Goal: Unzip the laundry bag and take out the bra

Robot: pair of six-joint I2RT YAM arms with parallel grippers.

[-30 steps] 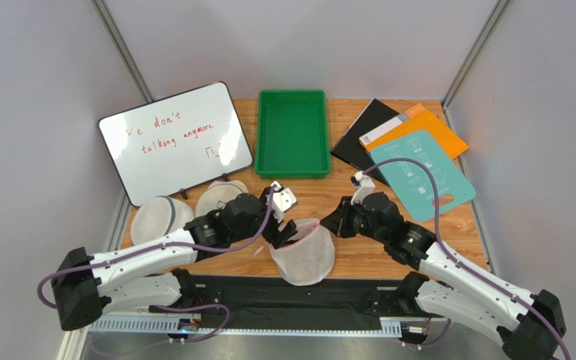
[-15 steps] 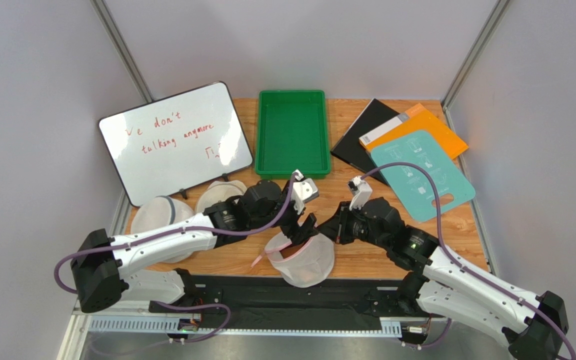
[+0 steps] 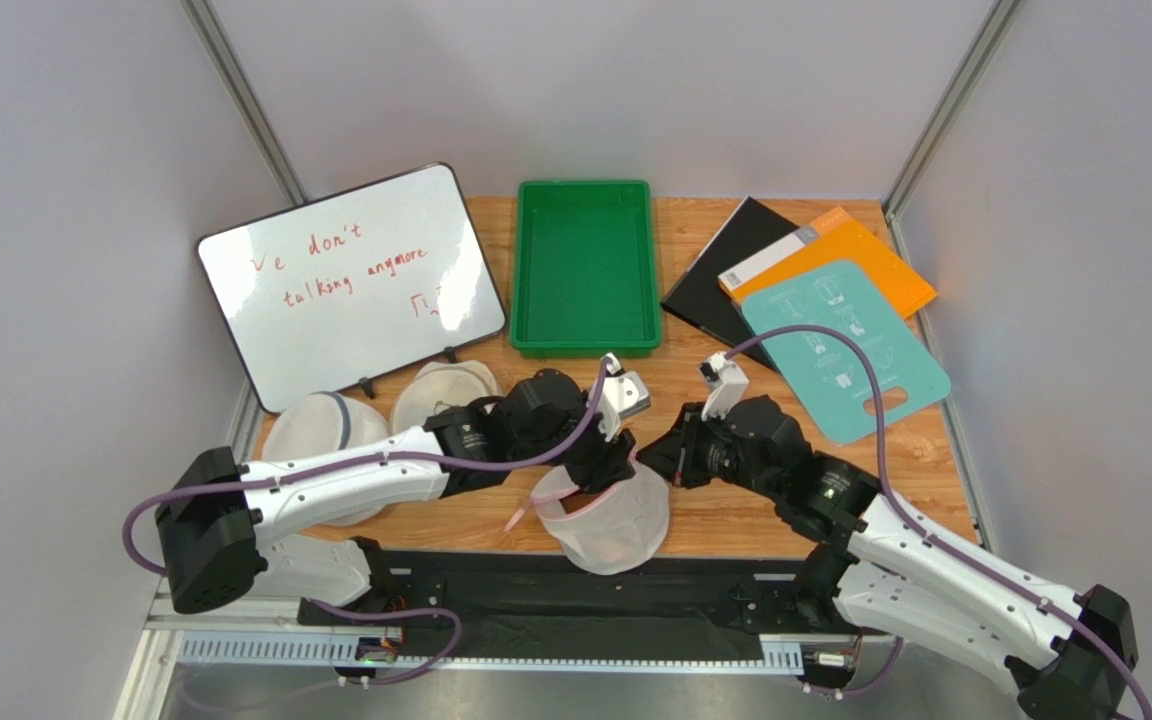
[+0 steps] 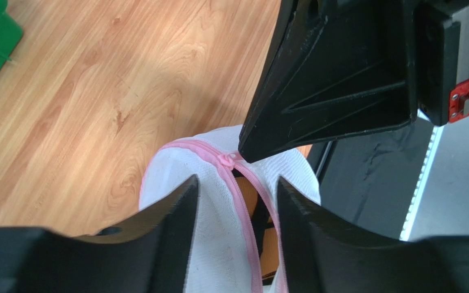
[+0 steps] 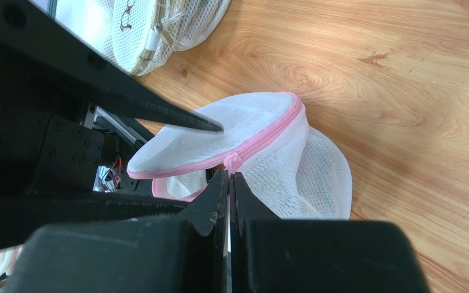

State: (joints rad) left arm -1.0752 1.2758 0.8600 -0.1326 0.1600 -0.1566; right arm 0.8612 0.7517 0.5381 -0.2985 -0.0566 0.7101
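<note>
The laundry bag (image 3: 615,519), white mesh with a pink zipper, sits at the table's near edge between both grippers. Its zipper is partly undone and the top flap (image 5: 218,137) is lifted off the lower half. My right gripper (image 3: 662,452) is shut, its tips (image 5: 229,174) pinching the pink zipper pull (image 5: 231,161). My left gripper (image 3: 599,464) is open, with its fingers (image 4: 157,226) either side of the flap and zipper (image 4: 238,195). A tan patch (image 4: 250,196) shows through the gap; I cannot tell whether it is the bra.
Two plain white mesh bags (image 3: 321,435) (image 3: 440,393) lie at the left. A whiteboard (image 3: 349,278) stands behind them. A green tray (image 3: 585,263) is at the back centre; folders and a teal mat (image 3: 838,345) are at the back right. A black strip (image 3: 567,582) runs along the near edge.
My left gripper has moved right, onto the bag's flap. My right gripper has stayed at the zipper. The flap has lifted and the bag has opened.
</note>
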